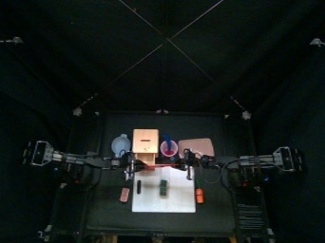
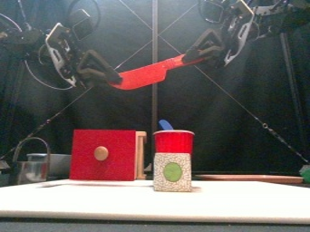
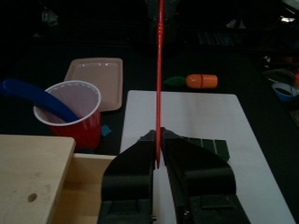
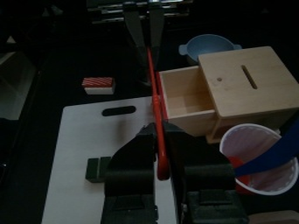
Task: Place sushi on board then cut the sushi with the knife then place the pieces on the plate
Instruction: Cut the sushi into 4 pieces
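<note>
Black curtains [image 1: 162,57] close the booth at the back and on both sides, and the back one fills the upper half of the top view. Below them stands a small black table [image 1: 108,216] with a matte top. The light is dim, brightest at the table's middle, and the curtains are near black.

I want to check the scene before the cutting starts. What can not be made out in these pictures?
- Left wrist view: the left gripper covers the near end of the sushi roll, so its blocks cannot be counted.
- Front view: the red cup hides the lower part of the blue utensil.
</note>
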{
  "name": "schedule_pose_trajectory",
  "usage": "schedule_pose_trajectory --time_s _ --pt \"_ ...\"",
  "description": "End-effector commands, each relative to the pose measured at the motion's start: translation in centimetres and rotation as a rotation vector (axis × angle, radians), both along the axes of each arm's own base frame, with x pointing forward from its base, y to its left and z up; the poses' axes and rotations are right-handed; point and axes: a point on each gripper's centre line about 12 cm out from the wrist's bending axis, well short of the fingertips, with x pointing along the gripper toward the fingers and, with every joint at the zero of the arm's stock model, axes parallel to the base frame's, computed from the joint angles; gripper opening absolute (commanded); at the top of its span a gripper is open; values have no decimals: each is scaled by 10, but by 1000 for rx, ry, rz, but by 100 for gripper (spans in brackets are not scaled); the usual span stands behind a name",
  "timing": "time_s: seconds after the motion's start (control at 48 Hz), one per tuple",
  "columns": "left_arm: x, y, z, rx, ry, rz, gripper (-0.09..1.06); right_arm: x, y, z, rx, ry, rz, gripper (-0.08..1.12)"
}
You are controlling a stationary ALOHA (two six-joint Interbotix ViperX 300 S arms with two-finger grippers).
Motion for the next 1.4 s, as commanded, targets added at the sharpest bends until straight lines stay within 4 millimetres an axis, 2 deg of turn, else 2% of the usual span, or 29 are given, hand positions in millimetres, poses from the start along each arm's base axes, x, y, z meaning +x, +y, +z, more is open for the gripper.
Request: schedule_pose_trajectory --time_s 0.021,0.312,0.521,0.688,1.0,1.396 --pt "5 0 12 -4 -31 1 27 -2 3 7 10 -17 7 33" --pt "4 -3 9 -6 -19 -9 27 -13 15 -21 164 178 27 32" --pt "7 -14 -5 10 41 -54 27 -20 24 -42 288 312 38 31" --pt "18 -20 -16 36 78 -87 26 -18 31 -53 298 360 54 31" --pt "44 -31 -46 53 167 -130 26 -11 28 -69 266 419 52 25" --pt "66 -33 -54 112 240 -171 26 -2 42 -88 247 481 92 22"
